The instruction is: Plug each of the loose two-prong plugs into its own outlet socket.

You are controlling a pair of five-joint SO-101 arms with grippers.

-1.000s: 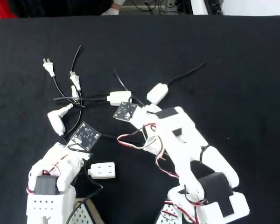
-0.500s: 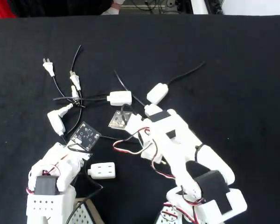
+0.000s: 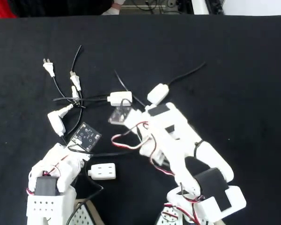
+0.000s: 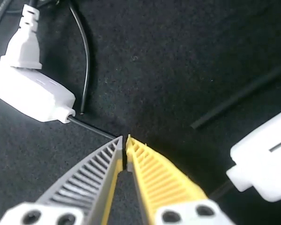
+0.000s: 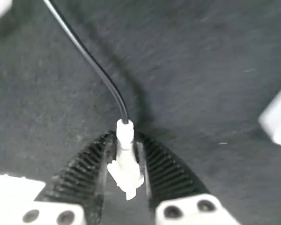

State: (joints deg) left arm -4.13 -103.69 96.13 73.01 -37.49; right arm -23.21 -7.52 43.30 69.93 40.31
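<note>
Plug (image 5: 125, 168) in ribbed black end effector (image 5: 125, 137)

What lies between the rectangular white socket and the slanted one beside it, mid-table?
A thin black cable crosses the gap between the rectangular socket and the slanted socket. The rest is bare black cloth, as the high view shows.

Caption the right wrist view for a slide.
Right hand shut on a white plug, its black cord trailing over the black table.
</note>
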